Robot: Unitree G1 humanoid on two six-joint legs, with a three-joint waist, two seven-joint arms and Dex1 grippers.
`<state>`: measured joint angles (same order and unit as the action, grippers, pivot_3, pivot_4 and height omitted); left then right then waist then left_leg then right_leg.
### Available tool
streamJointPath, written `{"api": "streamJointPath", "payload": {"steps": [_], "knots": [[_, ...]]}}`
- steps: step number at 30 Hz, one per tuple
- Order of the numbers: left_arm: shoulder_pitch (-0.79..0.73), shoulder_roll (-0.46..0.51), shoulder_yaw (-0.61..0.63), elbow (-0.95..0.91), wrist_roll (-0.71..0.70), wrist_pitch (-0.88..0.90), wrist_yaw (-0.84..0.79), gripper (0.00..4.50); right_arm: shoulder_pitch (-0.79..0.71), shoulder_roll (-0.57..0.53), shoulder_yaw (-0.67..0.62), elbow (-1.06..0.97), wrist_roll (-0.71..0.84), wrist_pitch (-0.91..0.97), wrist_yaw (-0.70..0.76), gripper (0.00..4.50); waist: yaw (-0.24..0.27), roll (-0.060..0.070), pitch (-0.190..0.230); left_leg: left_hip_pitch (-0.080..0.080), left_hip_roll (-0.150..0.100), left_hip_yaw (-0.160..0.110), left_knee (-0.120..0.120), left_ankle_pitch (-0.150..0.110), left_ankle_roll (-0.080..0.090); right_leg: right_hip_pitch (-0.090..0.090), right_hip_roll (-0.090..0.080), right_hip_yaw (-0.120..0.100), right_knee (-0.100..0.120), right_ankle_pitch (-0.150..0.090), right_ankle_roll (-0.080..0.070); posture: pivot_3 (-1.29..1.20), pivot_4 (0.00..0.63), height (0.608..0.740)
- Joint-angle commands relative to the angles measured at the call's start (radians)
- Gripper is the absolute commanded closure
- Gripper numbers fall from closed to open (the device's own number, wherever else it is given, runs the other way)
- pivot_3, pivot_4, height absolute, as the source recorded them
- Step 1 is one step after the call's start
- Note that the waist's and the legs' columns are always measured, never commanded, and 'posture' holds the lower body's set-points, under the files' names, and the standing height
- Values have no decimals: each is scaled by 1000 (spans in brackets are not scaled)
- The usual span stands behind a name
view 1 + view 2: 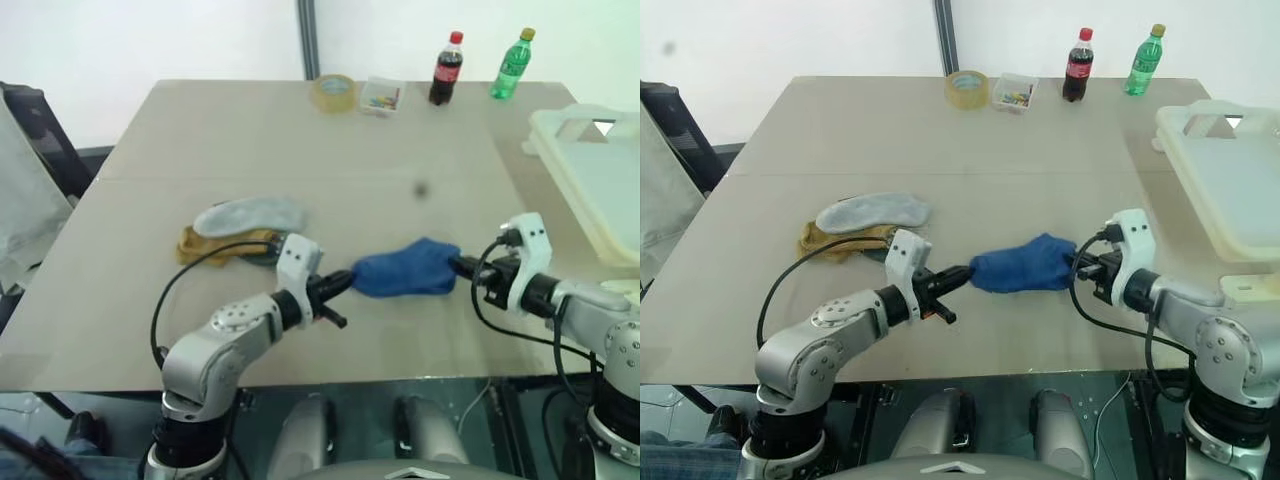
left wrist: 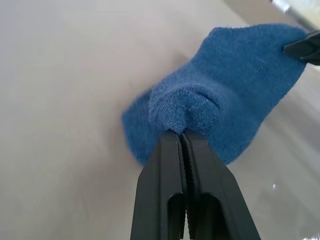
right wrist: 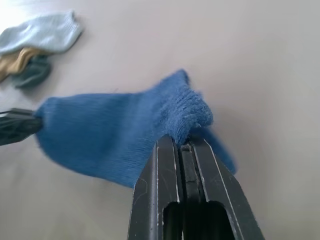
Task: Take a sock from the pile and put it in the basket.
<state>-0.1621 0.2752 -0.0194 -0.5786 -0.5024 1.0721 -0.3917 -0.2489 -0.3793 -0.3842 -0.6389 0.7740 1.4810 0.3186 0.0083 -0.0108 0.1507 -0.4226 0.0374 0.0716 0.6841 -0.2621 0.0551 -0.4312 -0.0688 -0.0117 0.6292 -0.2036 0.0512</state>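
Observation:
A royal blue sock hangs stretched between my two grippers just above the table, near its front edge. My left gripper is shut on the sock's left end, and my right gripper is shut on its right end. The pile, with light grey, mustard yellow and dark grey socks, lies on the table behind my left arm. The basket, a cream-white tub, stands at the table's right edge, beyond my right arm.
At the table's far edge stand a roll of tape, a small clear box, a cola bottle and a green bottle. A dark chair is off the table's left side.

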Motion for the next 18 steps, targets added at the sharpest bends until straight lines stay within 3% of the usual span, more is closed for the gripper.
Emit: {"api": "streamJointPath", "payload": {"steps": [1, 18], "knots": [[-1, 15, -16, -59, -27, 21, 6, 4471, 5, 1, -20, -37, 24, 10, -10, 4500, 0, 0, 0, 0, 0, 0, 0, 0, 0, 0, 0, 0, 0, 0, 0, 0, 150, 740], [-8, -17, -44, -15, 12, -97, 74, 4471, -7, -31, 4, 8, 2, -39, -24, 4500, 3, 0, 0, 0, -1, 1, 0, 0, 0, 0, 0, 1, -1, 0, 0, 0, 150, 740]]}}
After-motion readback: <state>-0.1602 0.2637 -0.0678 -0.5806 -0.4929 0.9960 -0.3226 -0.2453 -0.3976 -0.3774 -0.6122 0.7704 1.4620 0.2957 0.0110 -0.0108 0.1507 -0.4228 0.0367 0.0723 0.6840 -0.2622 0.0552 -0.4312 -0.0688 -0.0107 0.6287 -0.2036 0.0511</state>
